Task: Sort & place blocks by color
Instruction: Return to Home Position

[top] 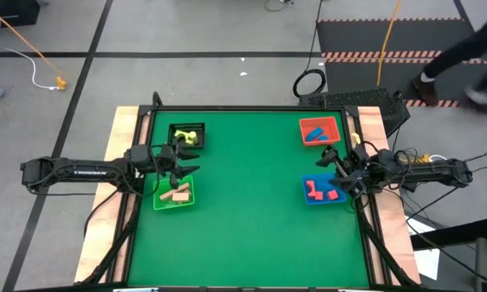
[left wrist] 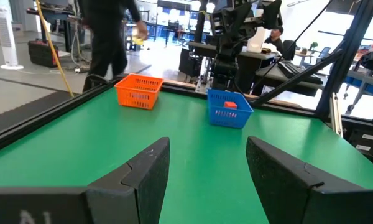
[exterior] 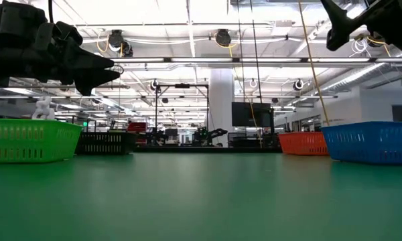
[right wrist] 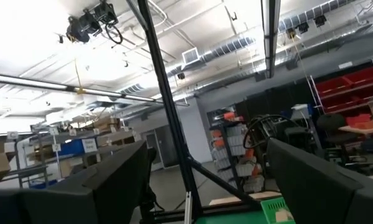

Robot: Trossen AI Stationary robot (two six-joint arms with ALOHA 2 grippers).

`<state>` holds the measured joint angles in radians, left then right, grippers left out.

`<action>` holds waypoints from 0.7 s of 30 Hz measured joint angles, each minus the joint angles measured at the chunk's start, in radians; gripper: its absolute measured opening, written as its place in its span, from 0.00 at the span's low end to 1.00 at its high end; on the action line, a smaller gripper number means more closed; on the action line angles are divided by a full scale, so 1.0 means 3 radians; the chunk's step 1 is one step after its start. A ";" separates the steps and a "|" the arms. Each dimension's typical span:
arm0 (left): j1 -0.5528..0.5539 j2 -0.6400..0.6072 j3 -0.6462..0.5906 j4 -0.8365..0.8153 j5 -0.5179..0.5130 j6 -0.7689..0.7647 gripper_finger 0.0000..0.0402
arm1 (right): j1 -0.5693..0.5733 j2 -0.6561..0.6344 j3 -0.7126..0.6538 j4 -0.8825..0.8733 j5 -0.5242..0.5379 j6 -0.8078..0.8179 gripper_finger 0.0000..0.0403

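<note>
While tan blocks (top: 178,195) lie in the green bin (top: 157,203), my left claw (top: 184,162) hangs half open and my right claw (top: 329,162) hangs open.

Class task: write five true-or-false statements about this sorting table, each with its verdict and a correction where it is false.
1. The green bin holds tan blocks. True.
2. The blue bin holds tan blocks. False: it holds red blocks.
3. The left end effector is half open, the right end effector is open, and both hold nothing. True.
4. The black bin is empty. False: yellow-green blocks lie in it.
5. The red bin sits on the left arm's side. False: it sits on the right arm's side.
</note>
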<state>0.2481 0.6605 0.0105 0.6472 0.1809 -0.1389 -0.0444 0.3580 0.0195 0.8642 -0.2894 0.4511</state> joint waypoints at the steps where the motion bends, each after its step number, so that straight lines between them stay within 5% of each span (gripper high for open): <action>1: 0.0000 0.0000 0.0000 0.0000 -0.0001 0.0001 0.53 | 0.0000 0.0002 -0.0001 -0.0001 0.0000 0.0008 0.81; 21: 0.0000 0.0000 0.0000 -0.0001 0.0000 0.0001 0.53 | 0.0000 0.0001 -0.0004 -0.0004 -0.0002 0.0287 0.81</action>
<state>0.2481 0.6605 0.0105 0.6468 0.1810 -0.1387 -0.0444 0.3584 0.0181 0.8631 -0.2901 0.5373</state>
